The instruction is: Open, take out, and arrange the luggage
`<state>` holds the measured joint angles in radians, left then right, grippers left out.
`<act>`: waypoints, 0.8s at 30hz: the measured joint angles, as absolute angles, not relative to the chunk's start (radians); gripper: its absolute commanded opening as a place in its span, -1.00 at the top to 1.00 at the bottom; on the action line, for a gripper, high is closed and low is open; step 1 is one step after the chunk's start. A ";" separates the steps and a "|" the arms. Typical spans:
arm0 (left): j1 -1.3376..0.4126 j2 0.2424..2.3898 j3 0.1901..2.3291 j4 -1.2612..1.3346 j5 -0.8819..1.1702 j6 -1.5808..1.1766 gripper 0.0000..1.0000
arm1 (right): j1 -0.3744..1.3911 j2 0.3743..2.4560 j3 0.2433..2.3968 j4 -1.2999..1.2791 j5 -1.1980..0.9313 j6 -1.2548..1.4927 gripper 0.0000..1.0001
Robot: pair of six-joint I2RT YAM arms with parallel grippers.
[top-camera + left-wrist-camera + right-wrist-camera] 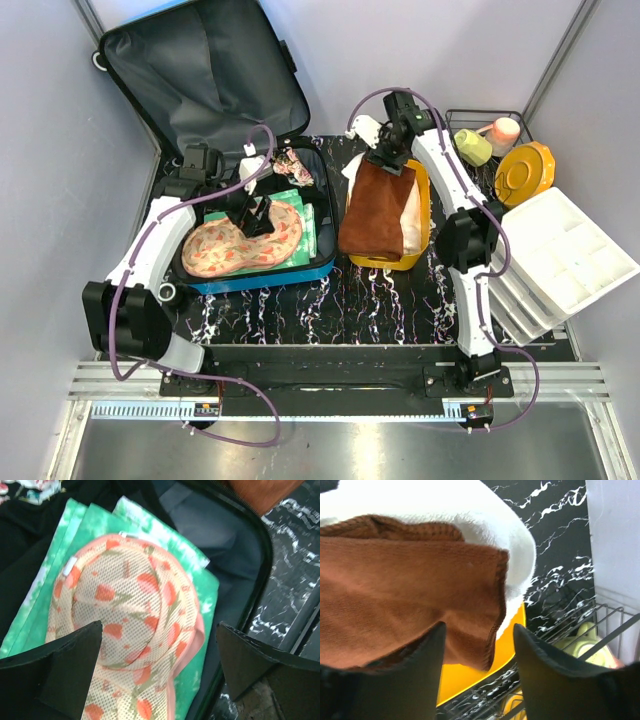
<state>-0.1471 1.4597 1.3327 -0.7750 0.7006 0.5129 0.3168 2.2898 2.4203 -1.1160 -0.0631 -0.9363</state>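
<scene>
The blue suitcase (262, 277) lies open at the left, its dark grey lined lid (200, 70) propped against the back wall. Inside lie a peach mesh bag with orange flowers (240, 245), green tie-dye cloth (305, 225) under it and a small floral item (294, 165). My left gripper (252, 205) is open just above the mesh bag (135, 630), a finger on each side. My right gripper (392, 158) is open over the far end of a brown knit cloth (378, 208) that lies on white fabric (485, 515) in the orange basket (420, 215).
A wire rack (490, 125) at the back right holds a green cup (473, 147) and a pink cup (504, 133). An orange lidded dish (524, 172) and stacked white trays (560, 250) stand at the right. The tabletop (350, 300) is black marble.
</scene>
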 measured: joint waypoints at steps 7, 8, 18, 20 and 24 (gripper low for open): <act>-0.086 1.573 1.333 -0.886 0.620 0.750 -0.92 | 0.315 2.349 2.526 -1.140 -0.069 -0.949 -0.93; -0.081 1.589 1.333 -0.894 0.608 0.781 -0.91 | 0.315 2.339 2.527 -1.150 -0.082 -0.931 -0.95; -0.084 1.693 1.325 -0.926 0.527 1.018 -0.37 | 0.338 2.113 2.342 -1.310 -0.371 -0.756 -0.78; -0.084 1.704 1.329 -0.923 0.525 1.029 0.01 | 0.351 2.114 2.296 -1.313 -0.404 -0.734 -0.77; -0.083 1.706 1.339 -0.928 0.526 1.026 0.79 | 0.364 2.130 2.122 -1.290 -0.369 -0.747 -0.77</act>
